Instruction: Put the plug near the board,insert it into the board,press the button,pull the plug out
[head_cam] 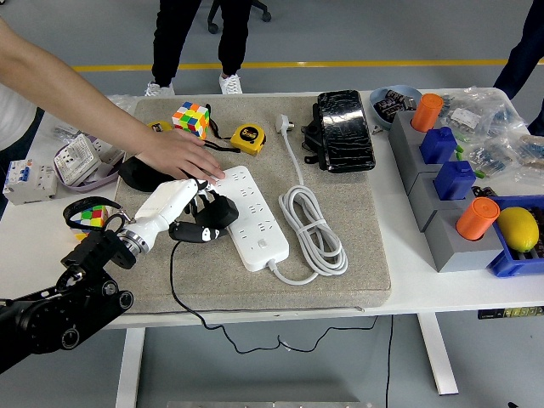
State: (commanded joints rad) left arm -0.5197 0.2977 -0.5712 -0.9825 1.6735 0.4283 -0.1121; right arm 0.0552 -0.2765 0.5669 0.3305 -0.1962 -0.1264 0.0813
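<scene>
A white power strip (253, 217) lies diagonally on the grey mat (340, 280), its white cord coiled (313, 231) to its right. My left hand (189, 214), white with black fingertips, is shut on a black plug (218, 211) at the strip's left edge, over the sockets. The plug's black cable (174, 285) runs down off the table front. A person's hand (183, 157) rests flat on the strip's far end, holding it. The strip's button end (268, 249) is nearest me. My right hand is out of sight.
A Rubik's cube (191, 118), a yellow tape measure (247, 138) and a black pouch (344, 130) lie at the mat's back. Grey blocks with blue and orange pieces (446, 183) stand at the right. A second cube (89, 216) sits left of my hand.
</scene>
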